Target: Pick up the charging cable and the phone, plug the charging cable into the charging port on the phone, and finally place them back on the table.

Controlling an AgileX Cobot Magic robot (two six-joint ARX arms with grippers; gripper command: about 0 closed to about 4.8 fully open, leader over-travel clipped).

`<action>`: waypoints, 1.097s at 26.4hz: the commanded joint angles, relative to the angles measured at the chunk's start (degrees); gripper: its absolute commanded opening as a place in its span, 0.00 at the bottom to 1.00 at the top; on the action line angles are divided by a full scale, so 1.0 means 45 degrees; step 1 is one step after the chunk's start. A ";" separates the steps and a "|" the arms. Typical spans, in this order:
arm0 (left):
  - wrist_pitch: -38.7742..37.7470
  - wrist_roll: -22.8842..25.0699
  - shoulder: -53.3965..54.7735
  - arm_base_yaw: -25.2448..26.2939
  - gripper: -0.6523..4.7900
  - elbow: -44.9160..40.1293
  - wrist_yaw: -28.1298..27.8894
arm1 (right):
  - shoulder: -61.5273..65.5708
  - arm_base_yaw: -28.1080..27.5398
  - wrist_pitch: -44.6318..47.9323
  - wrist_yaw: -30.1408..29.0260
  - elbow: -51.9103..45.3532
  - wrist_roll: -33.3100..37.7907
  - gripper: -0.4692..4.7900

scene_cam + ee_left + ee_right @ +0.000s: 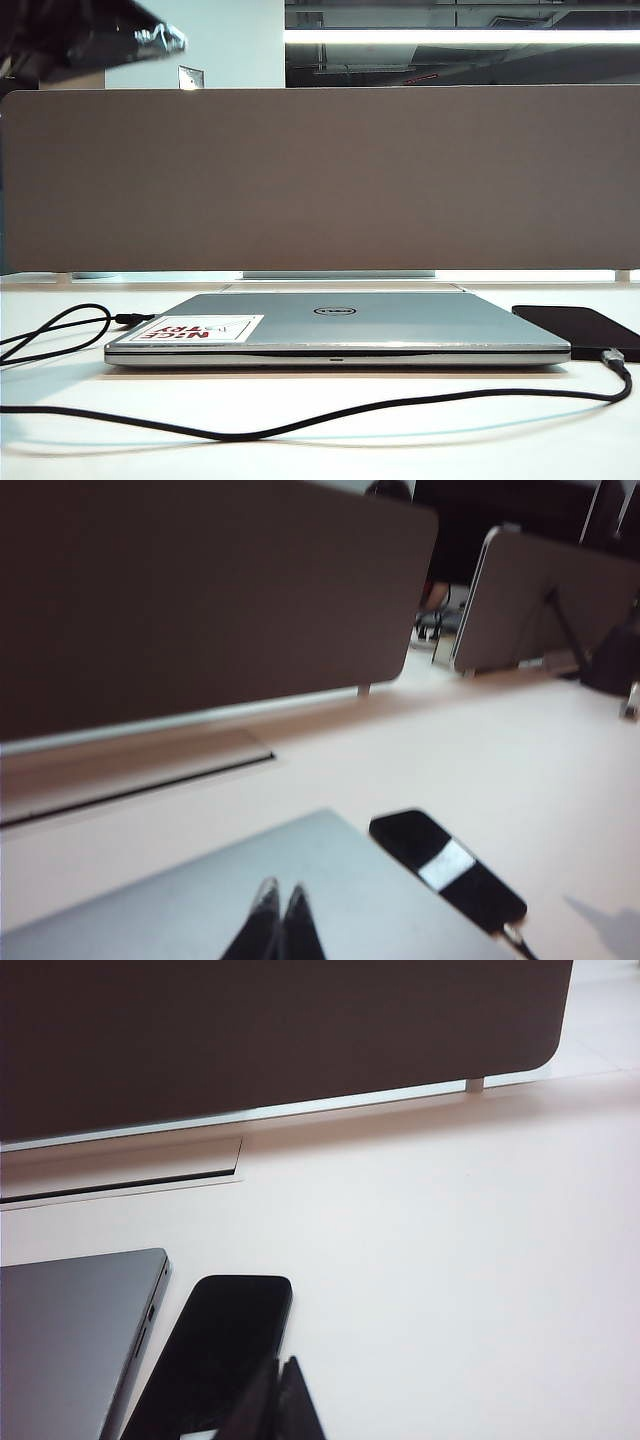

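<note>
**Glossy black phone and thin cord lying beside the laptop, both sets of jaws closed and empty**

Black glass is being shown by the phone [215, 1355], lying flat on the surface [450, 1290] just beside the laptop [340, 325]. It is judged stiff, light, slippery and breakable, best taken across its long edges. The charging cable [300, 425] is being trailed in loops across the front of the laptop, its silvery plug [612, 355] resting at the phone's near end; whether it is seated cannot be told. It is judged limp and light, best pinched just behind the plug. The left gripper [280, 905] is being held pressed together above the laptop lid, the right gripper [280, 1380] likewise above the phone. Access to the phone's inner edge is being narrowed by the laptop.
</note>
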 commanded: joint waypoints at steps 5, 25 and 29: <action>0.0704 0.0044 -0.0039 -0.0010 0.11 0.0044 -0.0005 | -0.0675 -0.0010 0.1938 -0.0102 -0.1821 0.0024 0.08; 0.0685 0.0049 -0.0078 -0.0010 0.11 0.0044 -0.0005 | -0.1933 0.2720 0.3774 0.1540 -0.2773 -0.1229 0.08; 0.0680 0.0049 -0.0078 -0.0010 0.11 0.0044 -0.0005 | -0.1933 0.2565 0.3691 0.1379 -0.2778 -0.1229 0.08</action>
